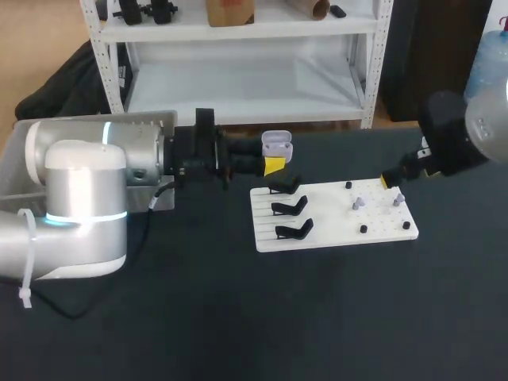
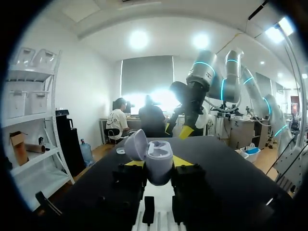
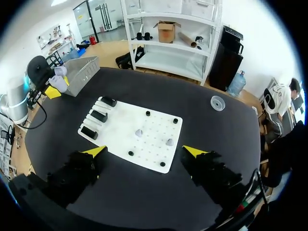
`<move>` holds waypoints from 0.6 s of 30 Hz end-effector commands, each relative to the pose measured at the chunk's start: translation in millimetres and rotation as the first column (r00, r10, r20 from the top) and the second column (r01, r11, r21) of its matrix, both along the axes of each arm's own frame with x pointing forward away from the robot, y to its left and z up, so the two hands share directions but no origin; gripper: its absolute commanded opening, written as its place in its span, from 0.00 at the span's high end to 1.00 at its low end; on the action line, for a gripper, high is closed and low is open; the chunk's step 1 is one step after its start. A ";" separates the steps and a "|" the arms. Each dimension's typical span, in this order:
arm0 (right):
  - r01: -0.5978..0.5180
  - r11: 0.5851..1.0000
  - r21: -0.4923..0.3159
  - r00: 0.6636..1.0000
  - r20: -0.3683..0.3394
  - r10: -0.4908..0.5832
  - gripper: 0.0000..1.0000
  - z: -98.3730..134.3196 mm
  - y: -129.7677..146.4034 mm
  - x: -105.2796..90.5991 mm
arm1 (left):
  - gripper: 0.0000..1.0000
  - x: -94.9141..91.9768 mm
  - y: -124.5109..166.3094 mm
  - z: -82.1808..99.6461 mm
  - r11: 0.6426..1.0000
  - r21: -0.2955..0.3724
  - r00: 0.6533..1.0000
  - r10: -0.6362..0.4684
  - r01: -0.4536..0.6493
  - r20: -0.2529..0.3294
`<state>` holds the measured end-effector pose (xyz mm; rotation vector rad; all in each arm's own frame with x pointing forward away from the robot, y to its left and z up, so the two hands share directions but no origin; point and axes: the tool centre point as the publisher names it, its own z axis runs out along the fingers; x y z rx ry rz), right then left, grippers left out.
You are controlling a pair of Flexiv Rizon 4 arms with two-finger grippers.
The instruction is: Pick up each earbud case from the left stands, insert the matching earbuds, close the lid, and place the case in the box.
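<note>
— Where is the case [image 1: 277,145]?

— It is in the left claw [image 1: 275,157]. In the left wrist view the two yellow tips press on it from either side, so the left claw [image 2: 159,166] grips the case [image 2: 159,162] firmly. The lid [image 2: 135,144] stands swung open, and the case is held upright.

— And where does that put it over the tabletop [image 1: 238,317]?

— It is up off the surface, just beyond the far left corner of the white board [image 1: 333,234] and to the right of the grey box [image 3: 84,72]. The right wrist view shows the case [image 3: 59,77] close beside that box.

— What lies on the board?

— Three black stands [image 1: 290,208] sit in a row down its left side, one behind the other. On its right part, two small pale earbuds [image 1: 359,204] stand a little apart, with a few black pegs [image 1: 363,228] around them.

— And the right claw [image 1: 389,181]?

— It hangs above the board's far right corner. In its own view the right claw [image 3: 144,153] has its fingers spread wide with nothing between them. The board [image 3: 130,132] lies under it and a little ahead, and the earbuds [image 3: 169,142] show there near the board's middle.
</note>
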<state>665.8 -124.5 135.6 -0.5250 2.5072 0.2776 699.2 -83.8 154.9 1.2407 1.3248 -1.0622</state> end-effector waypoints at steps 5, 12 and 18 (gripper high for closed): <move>0.108 0.986 -0.129 0.992 0.073 -0.099 0.00 -0.9 1.1 -4.6 | 1.00 -0.3 0.1 -1.1 1.000 -0.005 1.000 0.002 -0.002 0.003; 0.076 0.971 -0.227 0.995 0.084 -0.058 0.00 -4.8 4.9 -8.2 | 1.00 -10.1 0.8 7.9 0.997 -0.072 1.000 -0.002 0.000 -0.019; 0.081 0.950 -0.302 0.994 0.093 -0.055 0.00 -17.8 -2.2 -11.4 | 1.00 -14.4 2.1 20.9 0.998 -0.064 1.000 -0.020 0.019 -0.019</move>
